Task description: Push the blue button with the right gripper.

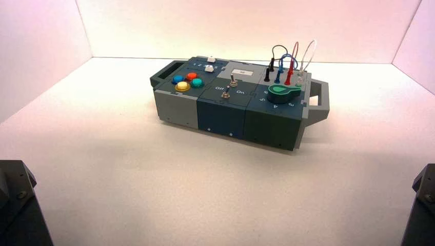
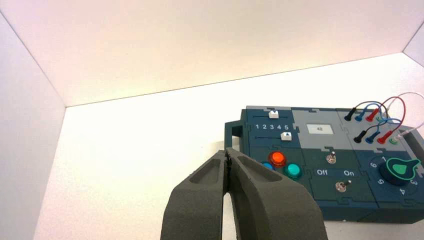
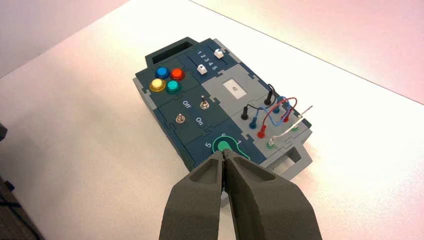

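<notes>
The blue button (image 1: 177,79) sits at the far left of the box's top (image 1: 220,110), in a cluster with a red, a yellow and a teal button. In the right wrist view the blue button (image 3: 162,72) is in full sight, far beyond my right gripper (image 3: 223,152). That gripper is shut and empty, and hangs well short of the green knob (image 3: 225,146) at the box's right end. My left gripper (image 2: 227,152) is shut and empty, short of the box's left end. One of its fingers (image 2: 260,190) half hides the blue button (image 2: 267,165).
The box also bears two white sliders (image 1: 209,68), two toggle switches (image 1: 225,94) marked Off and On, a small display (image 3: 235,89) and looped wires in sockets (image 1: 284,66). It has handles at both ends. The arms' bases show at the bottom left corner (image 1: 15,205) and bottom right corner (image 1: 423,205).
</notes>
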Robot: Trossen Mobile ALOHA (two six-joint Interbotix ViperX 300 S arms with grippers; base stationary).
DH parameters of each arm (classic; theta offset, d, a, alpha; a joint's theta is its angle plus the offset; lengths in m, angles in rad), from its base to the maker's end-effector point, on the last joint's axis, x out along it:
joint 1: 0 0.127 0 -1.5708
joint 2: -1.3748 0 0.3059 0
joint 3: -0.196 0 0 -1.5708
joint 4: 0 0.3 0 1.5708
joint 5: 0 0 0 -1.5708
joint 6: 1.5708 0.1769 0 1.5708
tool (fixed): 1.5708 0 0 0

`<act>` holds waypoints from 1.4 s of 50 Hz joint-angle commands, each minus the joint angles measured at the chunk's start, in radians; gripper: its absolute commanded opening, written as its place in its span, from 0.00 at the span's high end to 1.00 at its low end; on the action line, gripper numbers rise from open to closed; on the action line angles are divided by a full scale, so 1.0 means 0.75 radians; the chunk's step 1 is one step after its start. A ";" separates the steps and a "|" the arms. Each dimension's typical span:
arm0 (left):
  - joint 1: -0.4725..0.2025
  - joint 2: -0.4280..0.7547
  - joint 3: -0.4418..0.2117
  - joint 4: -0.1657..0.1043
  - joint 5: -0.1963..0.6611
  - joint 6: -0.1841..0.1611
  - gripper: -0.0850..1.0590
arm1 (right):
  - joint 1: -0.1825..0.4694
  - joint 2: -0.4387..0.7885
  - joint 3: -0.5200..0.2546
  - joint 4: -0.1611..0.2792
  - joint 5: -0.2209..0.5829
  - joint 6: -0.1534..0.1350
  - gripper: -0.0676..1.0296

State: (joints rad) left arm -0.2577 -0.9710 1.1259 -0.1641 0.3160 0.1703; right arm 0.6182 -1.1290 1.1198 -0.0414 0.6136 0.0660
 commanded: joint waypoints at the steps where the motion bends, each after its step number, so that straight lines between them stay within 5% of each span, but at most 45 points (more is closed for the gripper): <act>1: -0.006 0.004 -0.025 -0.002 -0.008 -0.002 0.95 | 0.002 0.006 -0.037 0.000 -0.014 -0.004 0.96; 15: -0.006 0.004 -0.022 -0.004 -0.008 -0.002 0.95 | 0.010 0.025 -0.043 0.018 -0.008 -0.004 0.96; 25: -0.006 0.004 -0.025 -0.004 -0.016 -0.002 0.95 | 0.020 0.225 -0.115 0.074 -0.010 -0.006 0.96; 41: -0.006 0.006 -0.033 -0.004 -0.025 0.000 0.95 | 0.239 0.924 -0.515 0.094 -0.014 -0.043 0.96; 51: -0.006 0.000 -0.033 -0.004 -0.018 -0.002 0.95 | 0.262 1.284 -0.785 0.096 -0.006 -0.047 0.96; 70: -0.006 -0.025 -0.035 -0.006 -0.018 -0.002 0.95 | 0.264 1.675 -1.090 0.098 0.043 -0.065 0.96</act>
State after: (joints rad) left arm -0.2592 -0.9910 1.1275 -0.1657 0.3083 0.1687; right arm 0.8099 0.0982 0.3774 0.0307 0.6381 0.0230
